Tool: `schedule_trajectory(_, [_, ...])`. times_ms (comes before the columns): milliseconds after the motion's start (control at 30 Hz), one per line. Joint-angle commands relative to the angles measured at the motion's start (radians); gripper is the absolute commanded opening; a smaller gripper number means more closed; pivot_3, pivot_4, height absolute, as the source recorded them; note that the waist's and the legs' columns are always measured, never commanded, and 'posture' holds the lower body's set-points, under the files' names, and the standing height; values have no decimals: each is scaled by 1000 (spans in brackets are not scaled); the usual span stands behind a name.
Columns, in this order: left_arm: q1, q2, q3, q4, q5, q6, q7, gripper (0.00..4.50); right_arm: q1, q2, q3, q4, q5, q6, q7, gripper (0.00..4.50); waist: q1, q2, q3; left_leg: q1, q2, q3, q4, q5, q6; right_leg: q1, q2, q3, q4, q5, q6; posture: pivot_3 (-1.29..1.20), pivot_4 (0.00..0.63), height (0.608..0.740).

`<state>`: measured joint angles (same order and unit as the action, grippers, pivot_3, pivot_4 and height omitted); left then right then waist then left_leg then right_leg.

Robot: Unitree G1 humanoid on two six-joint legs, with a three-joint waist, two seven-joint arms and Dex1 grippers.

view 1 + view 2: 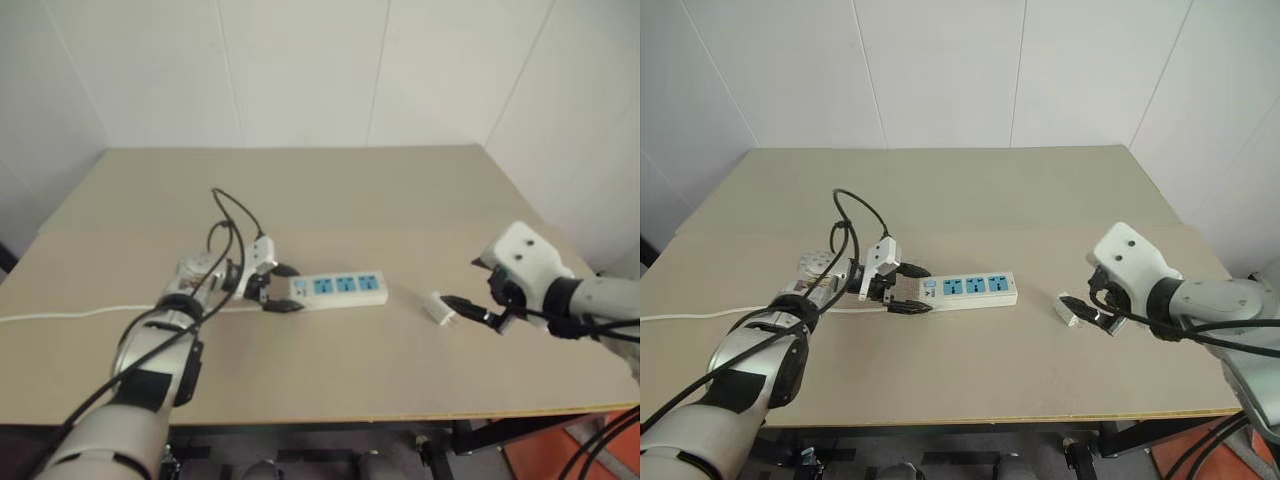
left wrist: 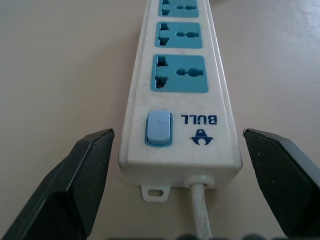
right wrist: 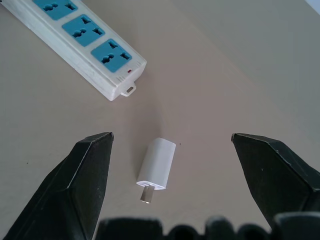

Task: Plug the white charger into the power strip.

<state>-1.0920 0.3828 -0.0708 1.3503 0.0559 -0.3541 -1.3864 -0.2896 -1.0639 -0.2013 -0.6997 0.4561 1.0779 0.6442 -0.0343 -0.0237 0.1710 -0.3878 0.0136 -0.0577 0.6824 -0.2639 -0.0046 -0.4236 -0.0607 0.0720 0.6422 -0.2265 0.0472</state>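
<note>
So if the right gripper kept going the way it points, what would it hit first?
Probably the white charger, lying on the table between the open right gripper fingers; the power strip sits farther on.

Both eye views look down from the head over the whole desk (image 1: 400,200); each wrist camera sits close (both catch the power strip (image 2: 180,100)).

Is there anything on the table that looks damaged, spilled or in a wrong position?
Nothing looks damaged or spilled. The white charger lies on its side on the table, not plugged in, apart from the power strip. The strip lies flat, all three sockets empty, its cord trailing off toward the table's left edge.
</note>
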Motion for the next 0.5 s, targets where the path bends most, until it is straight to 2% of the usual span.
schedule_trajectory(33, [13,-22,8,2,33,4,101,4500,17,6,-37,-46,15,24,-12,4445,2,0,0,0,0,0,0,0,0,0,0,0,0,0,0,0,150,740])
schedule_trajectory(167, [21,-47,13,8,57,26,172,4500,35,11,-49,-67,23,43,-14,4445,5,0,0,0,0,0,0,0,0,0,0,0,0,0,0,0,150,740])
schedule_trajectory(333, [18,-70,55,5,27,49,127,4500,55,12,-59,-88,31,56,-18,4445,12,0,0,2,0,0,0,0,0,2,0,0,1,0,0,0,150,740])
schedule_trajectory(367, [14,-78,81,1,3,52,111,4109,58,12,-62,-91,32,57,-20,4500,13,0,0,2,0,0,0,0,0,2,0,0,1,0,0,0,150,740])
schedule_trajectory(467, [11,-87,122,-11,-32,50,43,3324,64,14,-56,-90,34,55,-27,4500,17,0,0,0,0,0,0,0,0,1,0,0,0,0,0,0,150,740])
schedule_trajectory(500, [15,-86,122,-17,-30,41,31,3316,64,16,-49,-89,32,53,-32,4500,17,0,0,0,0,0,0,0,0,0,0,0,0,0,0,0,150,740])
